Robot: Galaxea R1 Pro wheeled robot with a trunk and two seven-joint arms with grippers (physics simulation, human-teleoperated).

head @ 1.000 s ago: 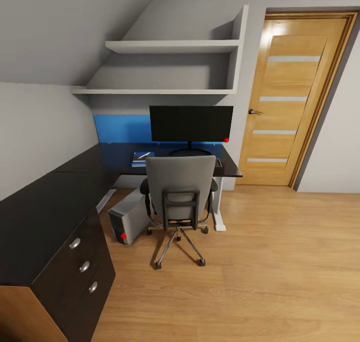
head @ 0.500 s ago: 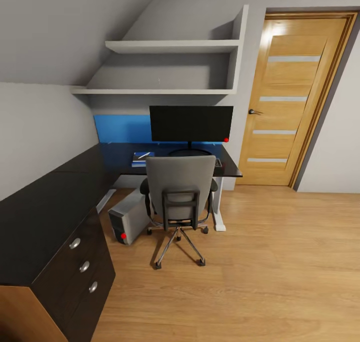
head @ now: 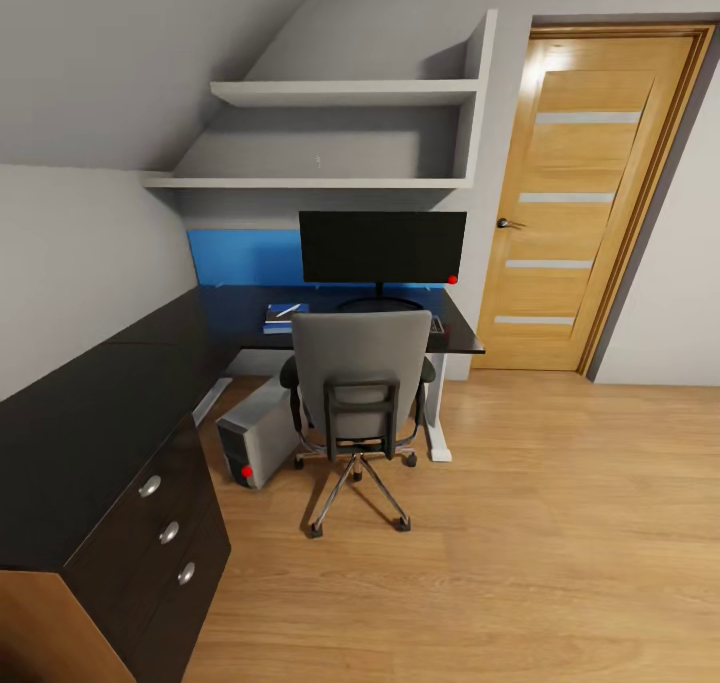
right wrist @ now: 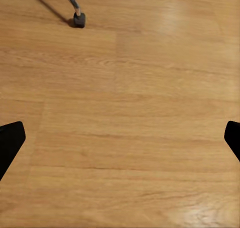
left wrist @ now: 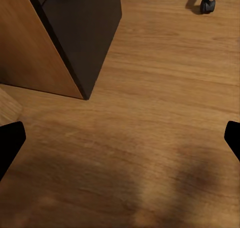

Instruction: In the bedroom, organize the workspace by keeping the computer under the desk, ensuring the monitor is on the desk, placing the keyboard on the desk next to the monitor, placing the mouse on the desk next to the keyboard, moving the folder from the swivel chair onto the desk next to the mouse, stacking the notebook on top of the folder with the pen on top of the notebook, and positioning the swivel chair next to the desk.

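The desk (head: 230,313) has a glossy black top and a blue back panel. On it stands the monitor (head: 382,246). The swivel chair (head: 360,383) is pushed up to the desk, its grey back towards me. Left of it, under the desk, stands the computer (head: 258,445). A flat blue folder (head: 283,317) lies on the desk left of the monitor, with a white pen (head: 288,309) on top; the notebook cannot be told apart. A grey end of the keyboard (head: 437,325) peeks past the chair back; the mouse is hidden. My left gripper (left wrist: 120,140) and right gripper (right wrist: 120,138) hang open over bare floor.
A dark drawer cabinet (head: 150,483) runs along the left, and its corner (left wrist: 75,33) is close to my left gripper. Chair casters (left wrist: 207,5) (right wrist: 79,20) show in both wrist views. A wooden door (head: 580,203) is at the right, with open floor (head: 560,523) before it.
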